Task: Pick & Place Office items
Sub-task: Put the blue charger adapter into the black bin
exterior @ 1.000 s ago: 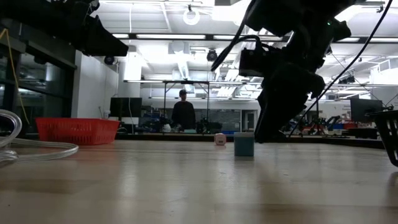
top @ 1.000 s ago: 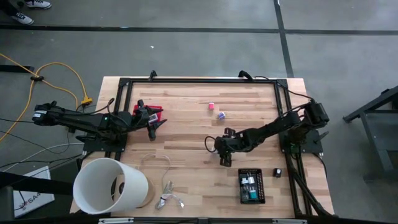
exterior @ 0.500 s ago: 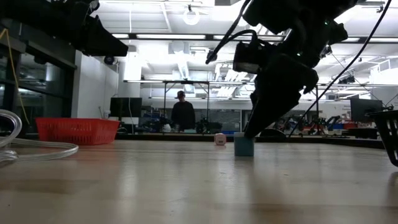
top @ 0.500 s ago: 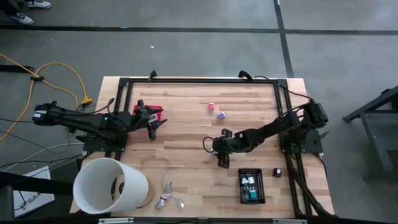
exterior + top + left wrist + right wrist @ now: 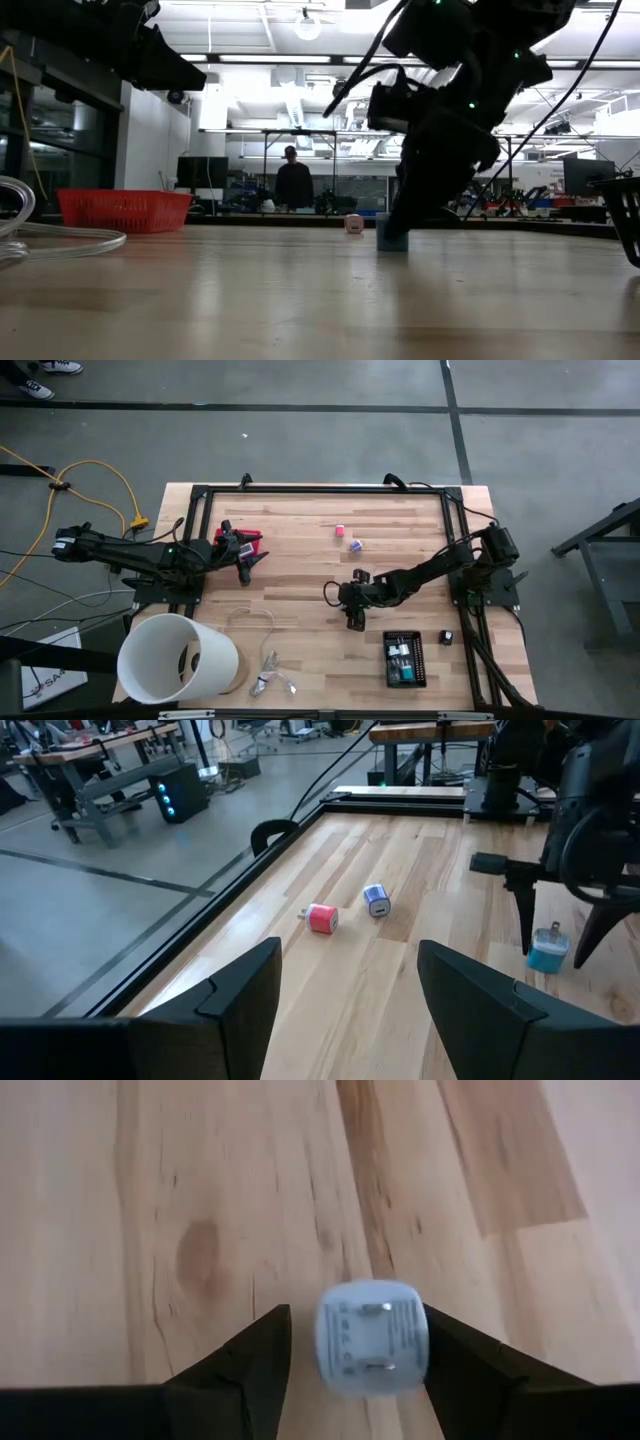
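Near the middle of the table, a little toward its right edge, our right gripper has come down over the past second and slid slightly toward the table's centre, so that its two fingers now straddle the teal charger block, one on each side with a sliver of wood showing between pad and plastic (prongs facing up at the wrist camera). We read that as the approach being finished and the squeeze not yet made: the jaws stand apart, nothing is held, and the block sits on the wood. In the low view the gripper's dark bulk now covers most of the block, which a moment ago stood clear beside it. The right arm reaches in from the right edge, stretched low and long across the boards, wrist bent down at the end.

Farther toward the far edge lie two more pieces, a pink block and a purple-and-white one, close together and untouched. By the near right corner a black tray already carries a few items, and a small black block sits just beside it.

Over at the left edge our left gripper waits with fingers spread wide, empty, beside a red basket
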You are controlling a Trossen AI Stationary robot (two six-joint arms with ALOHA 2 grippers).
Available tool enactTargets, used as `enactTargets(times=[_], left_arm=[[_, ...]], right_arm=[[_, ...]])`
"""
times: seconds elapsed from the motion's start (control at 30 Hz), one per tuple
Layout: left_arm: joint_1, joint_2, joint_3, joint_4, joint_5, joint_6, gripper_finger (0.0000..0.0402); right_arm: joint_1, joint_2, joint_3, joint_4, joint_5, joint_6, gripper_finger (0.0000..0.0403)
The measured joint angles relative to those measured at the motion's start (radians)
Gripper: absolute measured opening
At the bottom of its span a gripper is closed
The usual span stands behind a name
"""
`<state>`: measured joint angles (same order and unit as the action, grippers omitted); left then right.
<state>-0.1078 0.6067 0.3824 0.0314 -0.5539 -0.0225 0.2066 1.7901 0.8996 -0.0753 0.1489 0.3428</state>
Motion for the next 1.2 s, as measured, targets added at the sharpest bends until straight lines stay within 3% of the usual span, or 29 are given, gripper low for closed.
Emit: enactTargets(times=[0.53, 0.93, 1.2], left_arm=[[0.0, 0.0, 0.0, 0.002, 0.0, 0.0, 0.0227], [0.0, 0.0, 0.0, 0.003, 0.0, 0.0, 0.0227], [0.0, 0.0, 0.0, 0.003, 0.0, 0.0, 0.0227]], right_arm=[[0.0, 0.003, 0.0, -0.015, 0.008, 0.0, 0.0191], [0.0, 0.003, 0.0, -0.018, 0.009, 0.0, 0.0128], [0.0, 0.003, 0.0, -0.018, 0.009, 0.0, 0.0138]])
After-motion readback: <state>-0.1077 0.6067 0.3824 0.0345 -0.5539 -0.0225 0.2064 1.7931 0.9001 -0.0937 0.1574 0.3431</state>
